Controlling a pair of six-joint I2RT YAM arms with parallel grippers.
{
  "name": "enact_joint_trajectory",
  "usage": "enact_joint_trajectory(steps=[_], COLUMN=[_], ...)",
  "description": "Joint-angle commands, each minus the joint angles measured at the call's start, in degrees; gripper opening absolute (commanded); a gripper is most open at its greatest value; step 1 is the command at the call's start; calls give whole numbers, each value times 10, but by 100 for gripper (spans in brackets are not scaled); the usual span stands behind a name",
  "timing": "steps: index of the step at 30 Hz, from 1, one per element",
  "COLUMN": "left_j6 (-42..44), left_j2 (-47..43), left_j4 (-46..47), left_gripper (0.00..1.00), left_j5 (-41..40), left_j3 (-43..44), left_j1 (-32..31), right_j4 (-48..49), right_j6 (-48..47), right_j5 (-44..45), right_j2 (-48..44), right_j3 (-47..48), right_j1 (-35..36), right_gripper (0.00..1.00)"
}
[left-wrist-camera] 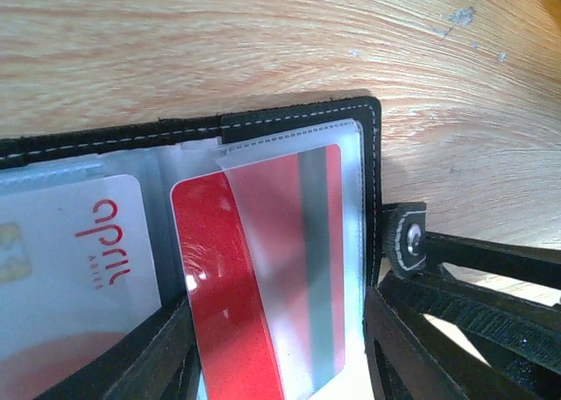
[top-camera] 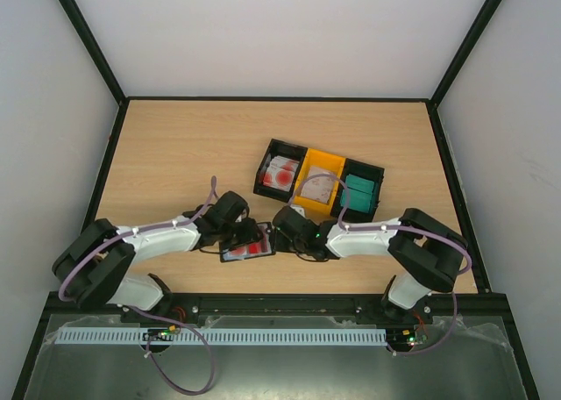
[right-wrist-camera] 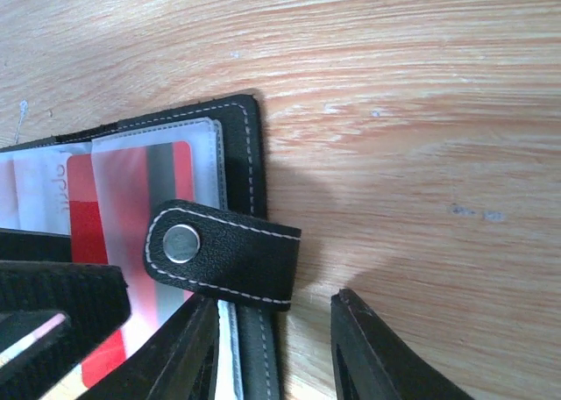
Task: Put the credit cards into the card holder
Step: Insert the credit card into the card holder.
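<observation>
Now the card holder (top-camera: 248,245) lies open on the surface (top-camera: 175,154) between both arms. The left fingers (left-wrist-camera: 149,365) stand apart on either side of a red card (left-wrist-camera: 219,286) partly under a clear sleeve (left-wrist-camera: 307,198); I cannot tell whether they pinch it. The right fingers (right-wrist-camera: 377,356) gape part-way, astride the holder's edge below the snap tab (right-wrist-camera: 223,251), gripping nothing.

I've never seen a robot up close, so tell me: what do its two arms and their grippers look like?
Both the left arm and right arm have white links joined by bulky black joints, each trailed by a pale purple cable. The left gripper and right gripper each have two black fingers.
</observation>
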Motion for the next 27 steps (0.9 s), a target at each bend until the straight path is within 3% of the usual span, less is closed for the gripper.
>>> enact_joint_trajectory(steps=[1,13,20,27], left_j6=[1,-28,-25,-18], left_j2=[-28,-77,-40,-8], left_j4=[-55,-109,-86,-78], left_gripper=[53,61,47,42], left_j5=[-13,-30,-18,-22], left_j3=[-4,-3,-2,-4], left_j1=[-4,-3,-3,-4], right_j4=[-24,39,40,50], right_j6=[10,1,-2,-5], right_j5=[-5,-62,-72,-85], right_j2=[-10,-29,-10,2], right_j3=[-20,-43,-42,-41], right_j1=[5,5,5,5], right_gripper=[35,39,35,31])
